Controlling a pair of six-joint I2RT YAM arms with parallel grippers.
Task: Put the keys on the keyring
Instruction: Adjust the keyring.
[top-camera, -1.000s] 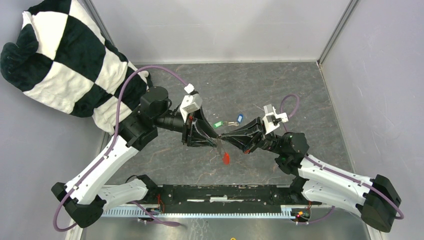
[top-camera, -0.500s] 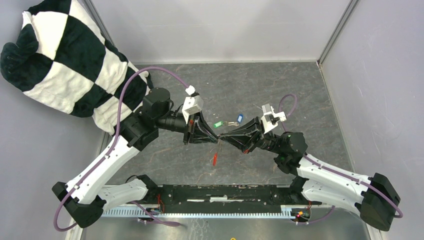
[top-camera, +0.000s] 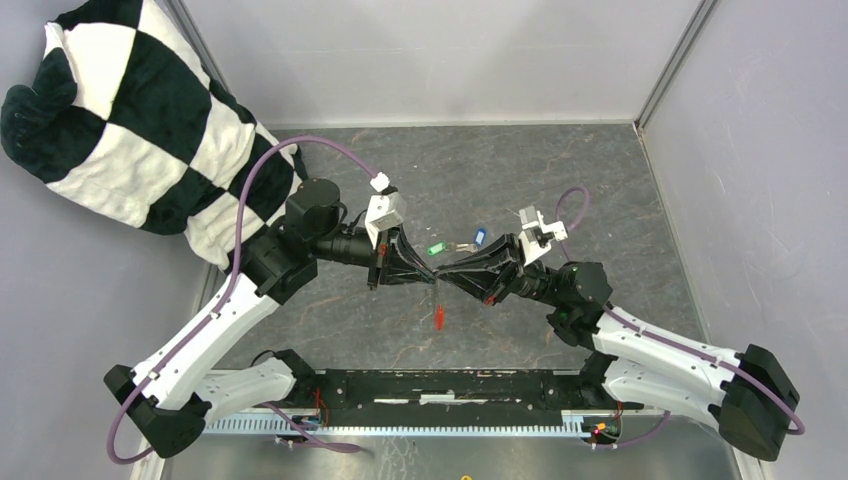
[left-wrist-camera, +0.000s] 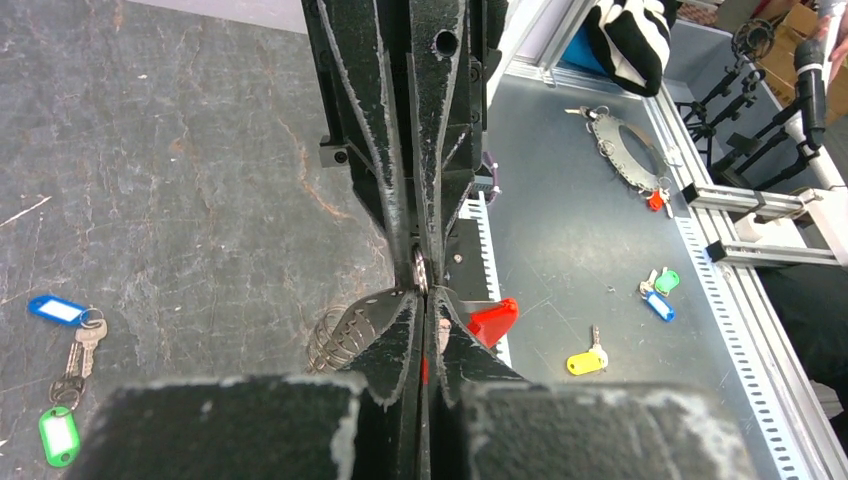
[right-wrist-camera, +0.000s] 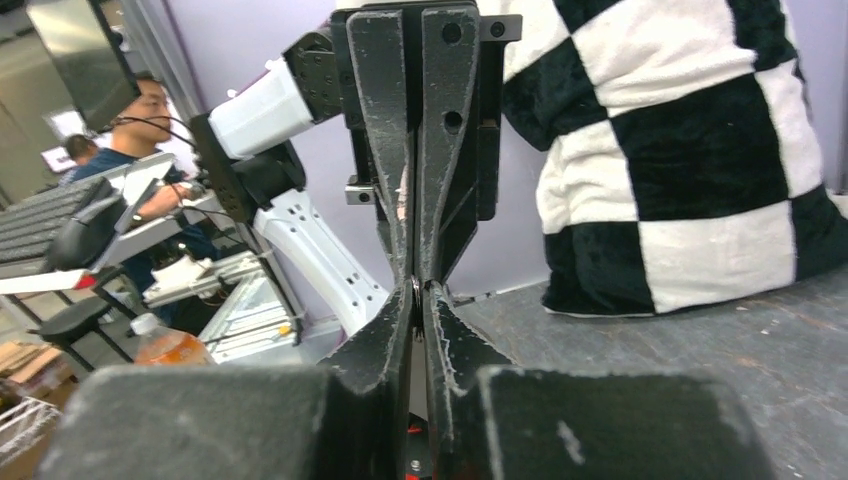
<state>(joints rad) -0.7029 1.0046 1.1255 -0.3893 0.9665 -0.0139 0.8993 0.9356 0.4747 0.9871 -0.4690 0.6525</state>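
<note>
Top external view: the keyring (top-camera: 439, 296) is off the table (top-camera: 560, 180), pinched where the left gripper (top-camera: 435, 270) and right gripper (top-camera: 447, 272) meet tip to tip. Both are narrowed to a slit on the keyring. Its bright red oblong tag (top-camera: 438, 318) hangs straight below. Left wrist view shows the ring as a thin silver sliver at the fingertips, with the tag on one side of it and a grey-brown coiled clump (left-wrist-camera: 340, 335) on the other. The keys (top-camera: 456, 244) lie on the table just behind the keyring, one green-headed, one blue-headed, with silver blades between the heads. Most of the ring is hidden between the fingers. Right wrist view gives only a glint of it. How the keys are linked is too small to tell.
</note>
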